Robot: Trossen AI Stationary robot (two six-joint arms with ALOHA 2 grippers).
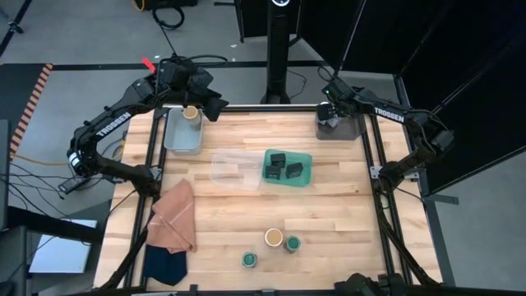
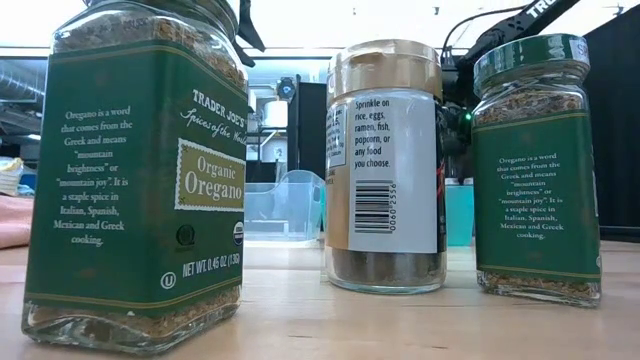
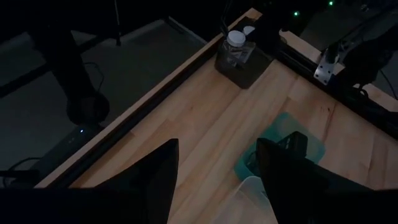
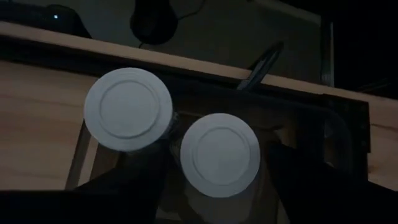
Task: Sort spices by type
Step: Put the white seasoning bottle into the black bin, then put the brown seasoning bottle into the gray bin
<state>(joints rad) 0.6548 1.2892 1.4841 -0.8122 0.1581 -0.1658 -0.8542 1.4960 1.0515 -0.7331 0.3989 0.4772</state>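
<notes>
Closest to the table's front edge stand three jars. The low view shows them large: an oregano jar (image 2: 135,175) with a green label, a tan-lidded jar (image 2: 385,165) with a white label and barcode, and a second oregano jar (image 2: 537,165) with a green lid. From above they are only small discs, two green lids and one tan, so the labels can be read in the low view alone.

To the left lie a folded orange cloth (image 1: 173,218) and a navy cloth (image 1: 164,265).

Mid-table sits a teal tray (image 1: 306,158) holding three small dark tins (image 1: 283,167), with a clear tray (image 1: 230,168) touching its left side.

At the far left, a grey tray (image 1: 182,138) holds another tan-lidded jar (image 1: 191,113). The left gripper (image 1: 197,92) hangs just beyond it. Its wrist view shows the two fingers (image 3: 152,180) spread wide with nothing between them.

At the far right, a dark tray (image 1: 339,127) lies under the right gripper (image 1: 331,113), which hides its contents from above. Both wrist views reveal two white-lidded jars (image 4: 127,109) (image 4: 219,154) there, side by side. The gripper's fingers hang open above the white lids and grip neither jar.
</notes>
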